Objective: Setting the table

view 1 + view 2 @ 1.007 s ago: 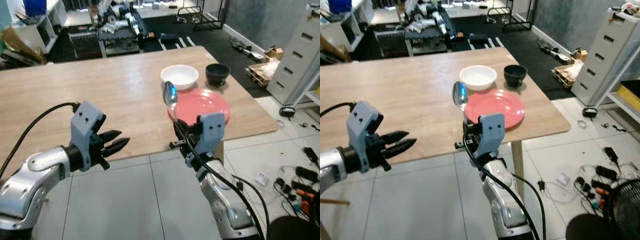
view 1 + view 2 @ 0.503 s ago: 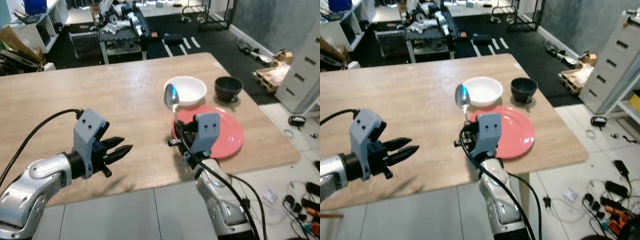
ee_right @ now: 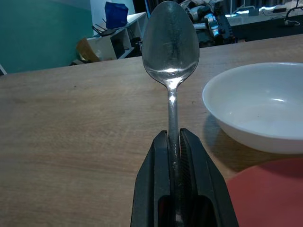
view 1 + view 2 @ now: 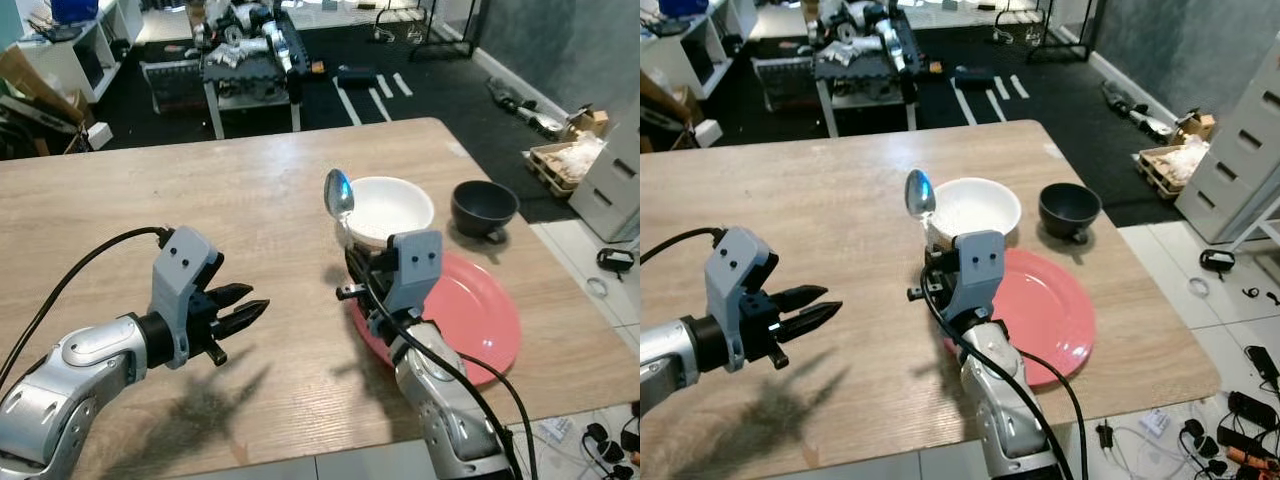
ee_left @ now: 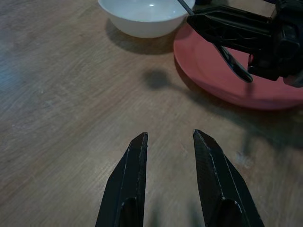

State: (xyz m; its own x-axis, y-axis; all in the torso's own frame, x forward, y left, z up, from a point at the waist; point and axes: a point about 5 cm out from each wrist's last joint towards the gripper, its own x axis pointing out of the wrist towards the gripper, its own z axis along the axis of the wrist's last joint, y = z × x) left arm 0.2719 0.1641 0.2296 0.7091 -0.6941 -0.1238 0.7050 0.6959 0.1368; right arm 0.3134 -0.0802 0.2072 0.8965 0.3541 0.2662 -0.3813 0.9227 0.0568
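Observation:
My right gripper (image 3: pixel 173 139) is shut on the handle of a metal spoon (image 4: pixel 339 194), held upright with its bowl on top. It hovers over the wooden table (image 4: pixel 150 210) at the left rim of the red plate (image 4: pixel 475 320). Just beyond stands a white bowl (image 4: pixel 392 207), with a black cup (image 4: pixel 484 207) to its right. My left gripper (image 4: pixel 250 312) is open above bare wood to the left of the plate. Its two black fingers (image 5: pixel 135 175) point toward the plate (image 5: pixel 222 71) and the white bowl (image 5: pixel 142 14).
The table's right edge and front corner lie just past the plate. Beyond the far edge stands a black cart (image 4: pixel 245 60) with clutter, and shelves (image 4: pixel 60 50) at the far left. White drawers (image 4: pixel 610 170) and floor cables (image 4: pixel 610 440) are on the right.
The camera has moved up to the table, so both grippers now hang over the tabletop instead of the floor. The spoon stays upright in the right gripper, now near the plate's left rim.

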